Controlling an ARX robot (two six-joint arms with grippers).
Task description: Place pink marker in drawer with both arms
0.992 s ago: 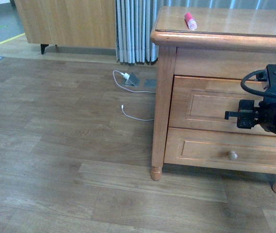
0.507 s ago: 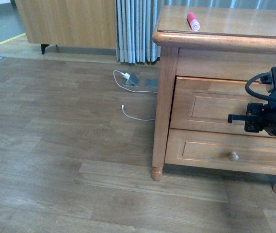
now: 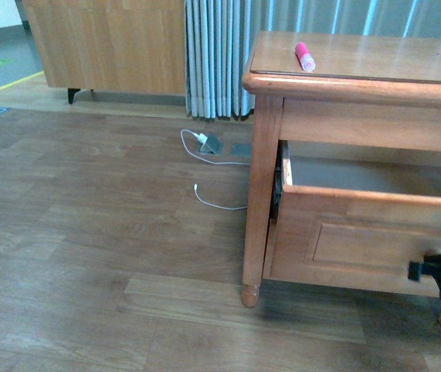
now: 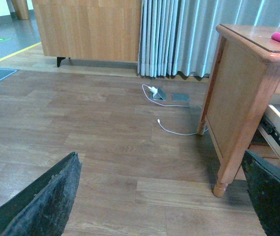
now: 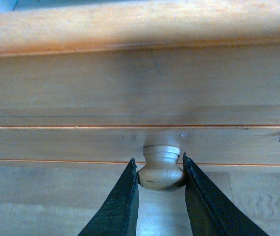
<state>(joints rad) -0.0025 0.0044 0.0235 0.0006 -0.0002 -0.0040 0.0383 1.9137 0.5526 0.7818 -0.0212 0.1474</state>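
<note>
**A:** What sits nearest?
**B:** The black right gripper. Its jaws are clamped on the small round cream knob of the wide honey-coloured wooden drawer.
**A:** And the drawer?
**B:** It stands open, its panel front well forward of the honey-coloured wooden nightstand.
**A:** The other arm?
**B:** The black left gripper hangs over the brown plank floor, with its jaws wide apart and holding nothing.
**A:** Where is the marker?
**B:** The short bright pink marker lies on the nightstand's surface. It is toward the left end, near the front edge, and well apart from both grippers.
**A:** Farther back?
**B:** A thin white cable lies on the floor beside the nightstand. Beyond it are grey pleated curtains and a light wooden cabinet.
</note>
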